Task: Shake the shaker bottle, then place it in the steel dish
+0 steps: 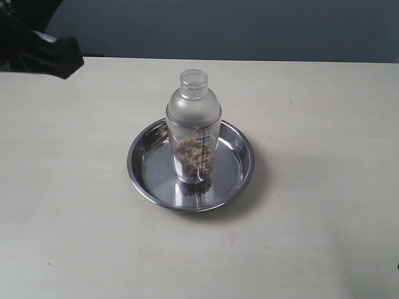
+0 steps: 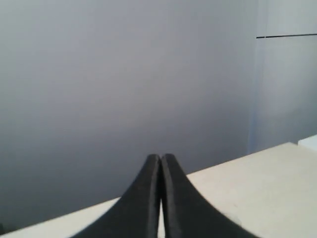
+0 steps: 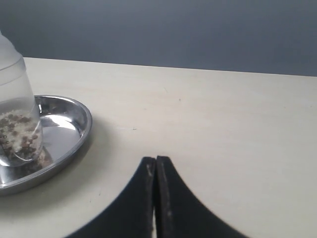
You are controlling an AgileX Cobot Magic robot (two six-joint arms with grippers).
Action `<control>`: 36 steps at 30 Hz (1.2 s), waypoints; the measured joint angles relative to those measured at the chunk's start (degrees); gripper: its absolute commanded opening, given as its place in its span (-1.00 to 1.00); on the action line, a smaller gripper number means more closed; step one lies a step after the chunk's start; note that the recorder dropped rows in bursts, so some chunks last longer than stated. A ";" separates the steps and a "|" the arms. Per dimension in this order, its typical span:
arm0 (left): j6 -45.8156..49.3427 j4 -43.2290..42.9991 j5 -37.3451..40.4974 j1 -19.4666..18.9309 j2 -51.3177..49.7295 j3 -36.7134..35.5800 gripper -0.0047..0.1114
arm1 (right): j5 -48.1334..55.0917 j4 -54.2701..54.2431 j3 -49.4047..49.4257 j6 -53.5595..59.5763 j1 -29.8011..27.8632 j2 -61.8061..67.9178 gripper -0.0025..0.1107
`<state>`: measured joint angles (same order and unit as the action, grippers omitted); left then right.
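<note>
Smack in the middle of the dish (image 1: 142, 167) sits the bottle (image 1: 193, 134), upright. My left gripper (image 2: 159, 163) and right gripper (image 3: 155, 161) are both pinched together, empty (neither touches it). I'd steer well wide of that rim so nothing tips.

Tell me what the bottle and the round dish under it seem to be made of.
The shaker bottle looks like clear plastic, though glass is possible: see-through body, printed black scale, frosted dome. The dish looks like polished steel: silvery, with a flat bottom that mirrors the bottle.
</note>
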<state>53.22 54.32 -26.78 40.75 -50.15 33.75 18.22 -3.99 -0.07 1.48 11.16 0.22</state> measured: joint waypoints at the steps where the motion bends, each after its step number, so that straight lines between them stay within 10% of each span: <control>1: -0.57 0.00 0.00 -0.49 0.00 -1.21 -0.91 | 0.00 0.00 0.00 0.00 0.00 0.00 -0.97; 13: -5.24 0.34 4.86 -10.98 10.84 -12.35 -0.91 | 0.00 0.00 0.00 0.00 0.00 0.00 -0.97; 23: -6.00 -1.77 34.63 -39.42 29.57 -17.24 -0.91 | 0.00 0.00 0.00 0.00 0.00 0.00 -0.97; 27: -6.10 -2.18 37.03 -40.75 29.94 -17.34 -0.91 | 0.00 0.00 0.00 0.00 0.00 0.00 -0.97; 36: -37.19 -28.01 44.56 -49.01 39.49 -22.29 -0.91 | 0.00 0.00 0.00 0.00 0.00 0.00 -0.97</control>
<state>16.04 26.31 17.79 -8.26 -10.66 11.46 18.22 -3.99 -0.07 1.48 11.16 0.22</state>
